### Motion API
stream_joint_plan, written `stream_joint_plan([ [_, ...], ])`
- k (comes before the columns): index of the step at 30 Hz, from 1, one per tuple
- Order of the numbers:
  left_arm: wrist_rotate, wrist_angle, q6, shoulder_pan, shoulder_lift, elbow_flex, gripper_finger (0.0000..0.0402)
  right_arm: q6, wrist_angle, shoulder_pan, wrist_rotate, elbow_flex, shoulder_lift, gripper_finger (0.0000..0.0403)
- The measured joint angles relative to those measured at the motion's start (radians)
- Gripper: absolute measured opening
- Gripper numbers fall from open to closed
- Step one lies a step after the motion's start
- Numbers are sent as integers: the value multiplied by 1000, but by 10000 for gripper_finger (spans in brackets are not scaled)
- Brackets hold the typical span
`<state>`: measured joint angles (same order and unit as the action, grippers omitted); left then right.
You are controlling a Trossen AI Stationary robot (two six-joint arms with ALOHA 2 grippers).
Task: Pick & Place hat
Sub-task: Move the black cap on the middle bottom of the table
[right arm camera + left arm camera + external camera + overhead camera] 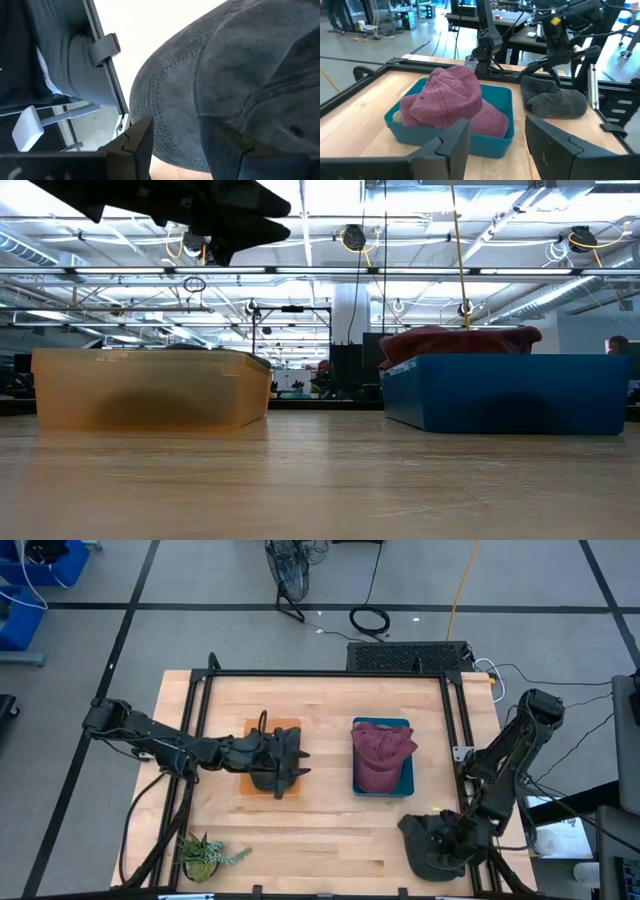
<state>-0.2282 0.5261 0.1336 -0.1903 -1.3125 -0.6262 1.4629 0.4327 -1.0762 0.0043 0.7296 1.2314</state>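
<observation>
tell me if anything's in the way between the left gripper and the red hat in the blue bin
Nothing visible blocks it. The left gripper hovers open above the orange bin, and only bare table separates it from the red hat in the blue bin. The right gripper and grey hat sit off to the side.

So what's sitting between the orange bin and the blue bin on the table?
Nothing: in the high view, only bare wood separates the orange bin from the blue bin; the low view shows the same open gap.
</observation>
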Motion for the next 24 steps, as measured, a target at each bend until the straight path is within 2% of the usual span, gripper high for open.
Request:
stream_joint_plan([
  [7, -11, 0, 11, 0, -1, 0, 191, -17, 0, -35, 47, 0, -5, 142],
  [24, -9, -28, 27, -2, -1, 0, 191, -26, 5, -39, 47, 0, -5, 141],
])
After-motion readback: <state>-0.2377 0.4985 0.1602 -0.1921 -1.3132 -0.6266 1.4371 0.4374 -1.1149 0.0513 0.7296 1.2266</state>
